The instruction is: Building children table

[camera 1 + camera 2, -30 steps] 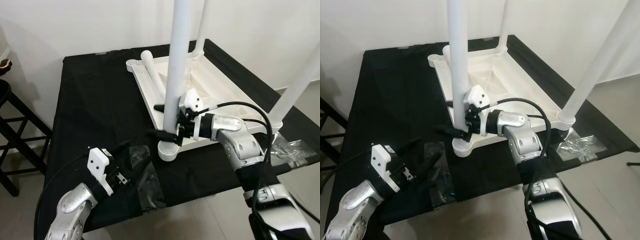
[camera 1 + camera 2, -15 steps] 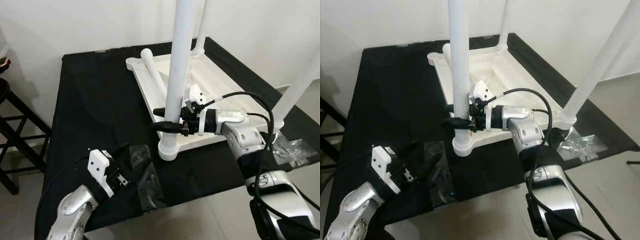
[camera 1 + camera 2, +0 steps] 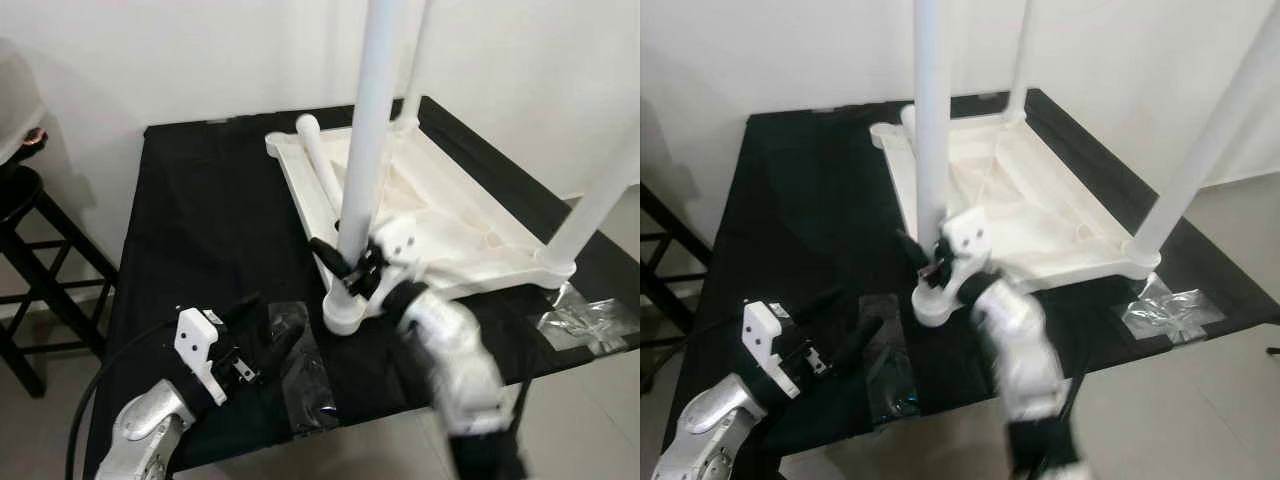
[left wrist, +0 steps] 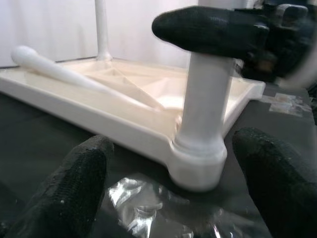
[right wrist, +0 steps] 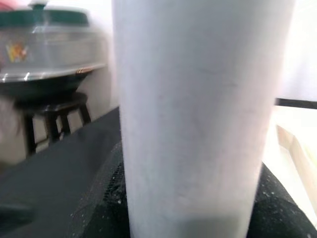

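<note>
A white children's table top (image 3: 455, 215) lies upside down on a black-covered table (image 3: 200, 200). Three white legs stand in its corners. My right gripper (image 3: 342, 264) is shut on the near leg (image 3: 366, 160) just above its socket (image 4: 198, 161). In the right wrist view that leg (image 5: 198, 124) sits between black fingers (image 5: 101, 208). One loose leg (image 3: 320, 168) lies inside the top at the back left. My left gripper (image 3: 262, 335) rests open low over the cloth, in front of the near corner, fingers (image 4: 74, 196) spread wide around nothing.
A clear plastic bag (image 3: 305, 375) lies on the cloth under my left gripper. Another bag (image 3: 585, 322) lies at the table's right front edge. A dark stool (image 3: 35, 235) stands left of the table. A white wall runs behind.
My right arm has swung round from the right side to the front of the near leg and is blurred, still gripping it. The camera has shifted slightly. The left gripper stays where it was.
</note>
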Tool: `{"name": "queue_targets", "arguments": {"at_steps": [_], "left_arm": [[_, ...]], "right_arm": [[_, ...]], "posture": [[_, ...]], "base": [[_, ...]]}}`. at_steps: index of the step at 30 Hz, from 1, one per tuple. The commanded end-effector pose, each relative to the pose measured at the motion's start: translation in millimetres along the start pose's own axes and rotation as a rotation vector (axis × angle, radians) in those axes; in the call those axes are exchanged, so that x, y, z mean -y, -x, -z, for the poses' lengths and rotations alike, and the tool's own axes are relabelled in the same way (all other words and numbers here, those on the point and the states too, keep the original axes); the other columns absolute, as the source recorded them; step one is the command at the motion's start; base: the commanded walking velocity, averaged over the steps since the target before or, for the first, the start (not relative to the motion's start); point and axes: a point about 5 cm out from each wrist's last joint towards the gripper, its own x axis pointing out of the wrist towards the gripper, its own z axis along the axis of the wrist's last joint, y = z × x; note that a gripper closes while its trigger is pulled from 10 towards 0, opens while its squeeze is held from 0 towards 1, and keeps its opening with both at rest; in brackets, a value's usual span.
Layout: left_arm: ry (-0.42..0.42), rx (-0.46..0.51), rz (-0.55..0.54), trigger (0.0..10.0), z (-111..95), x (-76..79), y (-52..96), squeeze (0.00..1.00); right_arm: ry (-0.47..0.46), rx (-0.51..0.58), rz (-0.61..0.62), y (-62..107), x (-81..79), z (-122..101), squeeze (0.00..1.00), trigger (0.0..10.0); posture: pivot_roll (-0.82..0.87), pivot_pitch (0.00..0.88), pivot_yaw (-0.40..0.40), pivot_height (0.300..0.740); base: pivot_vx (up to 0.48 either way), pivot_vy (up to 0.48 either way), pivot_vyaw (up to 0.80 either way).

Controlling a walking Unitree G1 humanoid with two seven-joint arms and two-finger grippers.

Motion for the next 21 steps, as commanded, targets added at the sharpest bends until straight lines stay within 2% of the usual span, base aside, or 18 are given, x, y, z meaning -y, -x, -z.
{"name": "queue_targets", "arguments": {"at_steps": [1,6,7,9,10,12,13,14,17,19,20,21], "left_arm": [[0.010,-0.021,0.007,10.0,3,-1.1,1.7,0.00],[0.007,-0.014,-0.026,10.0,3,-4.2,3.4,0.00],[0.002,-0.016,-0.026,10.0,3,-4.5,3.3,0.00],[0.002,-0.016,-0.026,10.0,3,-4.5,3.3,0.00],[-0.001,-0.023,-0.010,10.0,3,-4.2,2.5,0.00],[-0.001,-0.023,-0.010,10.0,3,-4.2,2.5,0.00],[-0.002,-0.026,-0.005,10.0,4,-4.1,2.3,0.00],[-0.001,-0.026,-0.003,10.0,4,-3.7,2.0,0.00],[-0.001,-0.026,-0.003,10.0,4,-3.7,2.0,0.00],[0.000,-0.024,-0.002,10.0,4,-2.7,1.3,0.00],[0.000,-0.024,-0.002,10.0,4,-2.7,1.3,0.00],[0.000,-0.022,-0.004,10.0,4,-2.3,1.1,0.00]], "right_arm": [[-0.072,-0.202,0.044,8.3,3.1,40,0.00,0.0],[-0.093,-0.211,0.026,6.3,1.3,43,0.00,0.0],[-0.114,-0.216,0.046,6.8,2.6,42,0.00,4.0],[-0.114,-0.216,0.046,6.8,2.6,42,0.00,4.0],[-0.187,-0.208,0.069,8.4,3.2,39,0.89,10.0],[-0.187,-0.208,0.069,8.4,3.2,39,0.89,10.0],[-0.208,-0.201,0.072,9.3,1.8,37,1.00,10.0],[-0.218,-0.193,0.005,9.1,-1.0,33,1.00,10.0],[-0.218,-0.193,0.005,9.1,-1.0,33,1.00,10.0],[-0.195,-0.153,-0.167,3.5,2.3,17,1.00,10.0],[-0.195,-0.153,-0.167,3.5,2.3,17,1.00,10.0],[-0.160,-0.120,-0.262,-0.8,6.8,5,0.63,10.0]], "posture": [[-0.07,0.147,-0.012,0.740],[-0.06,0.142,0.003,0.740],[-0.06,0.138,0.004,0.740],[-0.06,0.138,0.004,0.740],[-0.05,0.132,0.013,0.740],[-0.05,0.132,0.013,0.740],[-0.05,0.132,0.013,0.740],[-0.05,0.129,0.007,0.740],[-0.05,0.129,0.007,0.740],[-0.04,0.126,0.000,0.740],[-0.04,0.126,0.000,0.740],[-0.04,0.125,-0.002,0.740]], "base": [[0.000,0.000,0.00],[0.000,0.000,0.00],[0.000,0.000,0.00],[0.000,0.000,0.00],[0.000,0.000,0.00],[0.000,0.000,0.00],[0.000,0.000,0.00],[0.000,0.000,0.00],[0.000,0.000,0.00],[0.000,0.000,0.00],[0.000,0.000,0.00],[0.000,0.000,0.00]]}}
